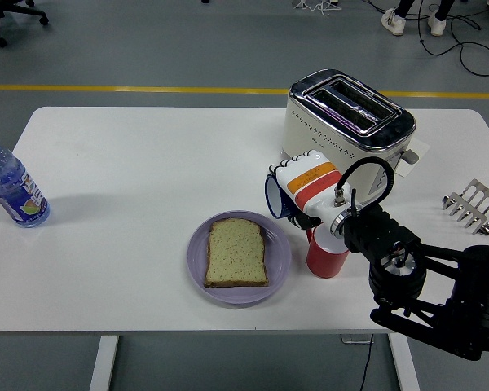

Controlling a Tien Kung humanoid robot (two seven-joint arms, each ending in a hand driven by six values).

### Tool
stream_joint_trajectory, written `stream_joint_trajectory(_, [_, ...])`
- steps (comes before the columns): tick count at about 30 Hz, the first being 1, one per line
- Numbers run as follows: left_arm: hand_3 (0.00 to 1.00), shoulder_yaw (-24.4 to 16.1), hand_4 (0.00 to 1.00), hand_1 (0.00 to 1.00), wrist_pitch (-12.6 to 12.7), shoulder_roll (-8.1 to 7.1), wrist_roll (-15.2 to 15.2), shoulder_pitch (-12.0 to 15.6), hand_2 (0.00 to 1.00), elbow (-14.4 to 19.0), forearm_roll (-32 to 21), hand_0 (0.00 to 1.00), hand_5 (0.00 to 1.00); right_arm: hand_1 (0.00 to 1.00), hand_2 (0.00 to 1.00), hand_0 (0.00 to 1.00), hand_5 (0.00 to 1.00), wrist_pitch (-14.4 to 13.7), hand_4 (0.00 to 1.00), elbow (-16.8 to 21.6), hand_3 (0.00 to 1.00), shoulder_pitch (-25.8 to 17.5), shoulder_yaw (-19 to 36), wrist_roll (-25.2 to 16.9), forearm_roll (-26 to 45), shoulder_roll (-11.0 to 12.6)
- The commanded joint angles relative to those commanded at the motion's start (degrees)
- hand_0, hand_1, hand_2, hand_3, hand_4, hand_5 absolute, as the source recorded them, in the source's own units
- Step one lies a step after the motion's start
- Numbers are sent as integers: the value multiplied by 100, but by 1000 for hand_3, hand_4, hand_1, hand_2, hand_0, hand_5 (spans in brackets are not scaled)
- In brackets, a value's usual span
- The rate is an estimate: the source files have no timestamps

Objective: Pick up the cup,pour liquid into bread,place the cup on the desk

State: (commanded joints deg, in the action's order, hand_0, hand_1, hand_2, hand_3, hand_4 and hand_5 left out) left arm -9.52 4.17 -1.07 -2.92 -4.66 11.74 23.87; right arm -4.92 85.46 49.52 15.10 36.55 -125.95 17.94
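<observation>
My right hand (297,195) comes in from the lower right and is shut on a blue cup (275,195). The cup is tipped on its side, mouth to the left, just right of the purple plate (278,259). Most of the cup is hidden by the hand. A slice of bread (236,252) lies flat on the plate. A red cup (325,256) stands upright right of the plate, partly under my wrist. I see no liquid. My left hand is out of view.
A cream toaster (348,118) stands behind my hand. A water bottle (11,186) stands at the table's far left edge. A metal toast rack (472,206) sits at the right edge.
</observation>
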Motion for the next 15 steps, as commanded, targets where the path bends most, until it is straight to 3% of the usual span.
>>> stream_joint_trajectory(5, [560, -25, 329, 649, 1, -2, 1, -5, 661, -1, 3, 641, 840, 337, 548, 299, 2, 305, 702, 111, 567, 119, -175, 43, 2, -66])
stream_joint_trajectory(15, [559, -31, 330, 649, 0, -1, -1, -18, 662, -2, -4, 641, 841, 341, 549, 308, 2, 322, 696, 207, 567, 222, -366, 43, -32, -140])
